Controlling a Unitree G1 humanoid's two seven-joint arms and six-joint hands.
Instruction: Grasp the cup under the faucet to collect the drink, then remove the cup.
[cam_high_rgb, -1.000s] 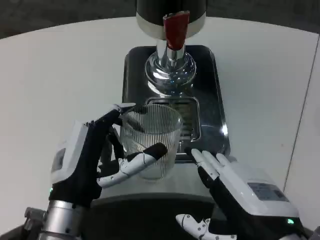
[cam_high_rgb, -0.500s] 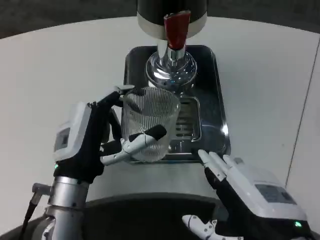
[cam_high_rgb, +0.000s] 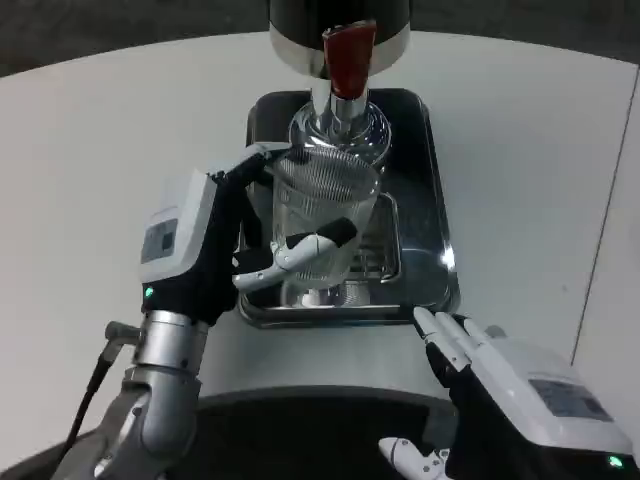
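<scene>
Head view. We note the left hand (cam_high_rgb: 215, 250) gripping the ribbed glass cup (cam_high_rgb: 322, 222), thumb across the near wall and the other fingers round the far left side. Since one second ago the cup has travelled from the 6 o'clock edge of the drip tray (cam_high_rgb: 425, 200) toward 12 o'clock; its rim now sits just under the chrome faucet (cam_high_rgb: 345, 115), whose red tap lever (cam_high_rgb: 345, 58) stands directly above. Half a second ago the cup was still short of the spout, so the approach has been steady. We judge the placing step nearly done: the mouth of the cup appears lined up with the spout, though we cannot tell whether the cup rests on the tray grille or is held clear of it. No liquid shows in the cup, so collection has not begun.

The right hand (cam_high_rgb: 510, 385) lies at 5 o'clock from the tray, near the tabletop (cam_high_rgb: 110, 130) edge, fingers extended and apart, holding nothing. It has shifted slightly toward 3 o'clock. We take it as the likely hand for the lever, which stays untouched.

Labels: small panels on the backs of both hands carry marks too small to read. No brand is legible on the dark dispenser body (cam_high_rgb: 300, 15).
</scene>
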